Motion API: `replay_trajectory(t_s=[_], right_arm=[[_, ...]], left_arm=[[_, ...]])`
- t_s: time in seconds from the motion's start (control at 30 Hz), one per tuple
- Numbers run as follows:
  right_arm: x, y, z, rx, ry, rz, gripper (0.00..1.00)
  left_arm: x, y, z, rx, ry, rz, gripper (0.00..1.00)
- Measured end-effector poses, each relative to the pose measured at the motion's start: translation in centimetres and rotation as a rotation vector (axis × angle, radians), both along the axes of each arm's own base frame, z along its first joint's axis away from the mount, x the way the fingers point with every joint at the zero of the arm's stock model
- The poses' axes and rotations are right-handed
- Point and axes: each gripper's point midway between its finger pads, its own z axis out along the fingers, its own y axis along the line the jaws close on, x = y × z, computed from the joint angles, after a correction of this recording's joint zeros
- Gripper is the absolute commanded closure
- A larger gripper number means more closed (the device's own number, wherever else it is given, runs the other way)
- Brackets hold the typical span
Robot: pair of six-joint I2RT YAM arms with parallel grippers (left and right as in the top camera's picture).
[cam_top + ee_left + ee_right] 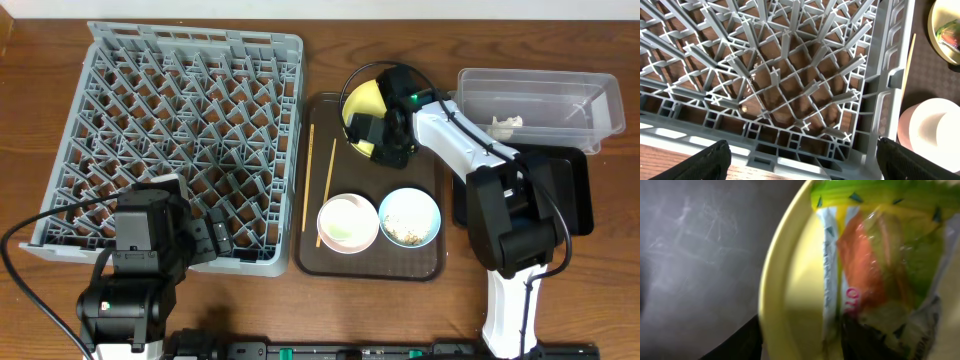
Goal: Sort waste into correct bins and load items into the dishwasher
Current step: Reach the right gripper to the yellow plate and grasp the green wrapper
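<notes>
The grey dish rack (pixel 180 130) is set on the left half of the tabletop, reaching from near the far edge almost to the near edge, and no dish is seen in it. Just beside its right wall a brown serving tray (pixel 360 180) is laid at the middle of the tabletop. At the tray's far end the yellow plate (pixel 365 100) is placed. In the right wrist view the green-yellow printed wrapper (pixel 880 255) is seen lying on the plate, reaching to its rim. The right pincer (pixel 378 140) is lowered over the near part of the plate. Its dark fingers (pixel 740 342) are seen low in the wrist view with the plate rim and a corner of the wrapper between them, but they are part open and not yet clenched on anything. At the tray's near end the white bowl (pixel 347 222) and the light blue bowl (pixel 409 217) are set side by side, and beige crumbs (pixel 408 228) are scattered inside the blue one. The wooden chopsticks (pixel 327 190) are laid lengthwise along the tray's left side. The clear plastic tub (pixel 540 95) is placed at the far right corner of the tabletop, with the crumpled white tissue (pixel 505 125) inside it. The black tray (pixel 575 190) is set by the right edge, just nearer than the tub, and is partly covered by the right arm. The left pincer (pixel 802 160) is held released, its fingers spread wide with nothing between them, above the near right corner of the rack.
</notes>
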Motion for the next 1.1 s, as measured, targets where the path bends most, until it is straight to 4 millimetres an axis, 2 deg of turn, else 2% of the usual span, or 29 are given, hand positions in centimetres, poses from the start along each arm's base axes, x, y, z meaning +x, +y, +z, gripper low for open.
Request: replay_trajectory(t_s=[0.2, 0.37, 0.43, 0.5, 0.57, 0.6, 0.63, 0.67, 0.7, 0.83, 0.9, 1.0, 1.1], right_arm=[[-2.5, 0.1, 2.0, 0.033, 0.079, 0.0, 0.66], [-4.6, 0.2, 2.4, 0.052, 0.167, -0.014, 0.75], [-4.8, 0.2, 2.4, 0.057, 0.18, -0.027, 0.7], [-4.7, 0.4, 2.5, 0.066, 0.181, -0.043, 0.69], [-4.3, 0.5, 2.6, 0.075, 0.166, -0.061, 0.6], [-4.0, 0.6, 2.7, 0.079, 0.154, -0.067, 0.47], [-3.1, 0.7, 3.1, 0.087, 0.117, -0.084, 0.42], [-2.1, 0.9, 3.5, 0.096, 0.072, -0.092, 0.31], [-0.8, 1.1, 4.1, 0.108, 0.011, -0.103, 0.27], [3.6, 1.5, 6.8, 0.146, -0.182, -0.132, 0.22], [4.7, 1.5, 7.4, 0.156, -0.23, -0.136, 0.2], [5.1, 1.4, 7.3, 0.146, -0.248, -0.13, 0.17], [5.1, 1.3, 5.9, 0.125, -0.228, -0.112, 0.13]], left_arm=[[0.0, 0.0, 0.0, 0.0, 0.0, 0.0, 0.06], [0.0, 0.0, 0.0, 0.0, 0.0, 0.0, 0.07], [0.0, 0.0, 0.0, 0.0, 0.0, 0.0, 0.07], [0.0, 0.0, 0.0, 0.0, 0.0, 0.0, 0.07], [0.0, 0.0, 0.0, 0.0, 0.0, 0.0, 0.07], [0.0, 0.0, 0.0, 0.0, 0.0, 0.0, 0.07], [0.0, 0.0, 0.0, 0.0, 0.0, 0.0, 0.07], [0.0, 0.0, 0.0, 0.0, 0.0, 0.0, 0.06], [0.0, 0.0, 0.0, 0.0, 0.001, 0.0, 0.07], [0.0, 0.0, 0.0, 0.0, 0.0, 0.0, 0.07], [0.0, 0.0, 0.0, 0.0, 0.0, 0.0, 0.07], [0.0, 0.0, 0.0, 0.0, 0.0, 0.0, 0.07], [0.0, 0.0, 0.0, 0.0, 0.0, 0.0, 0.07]])
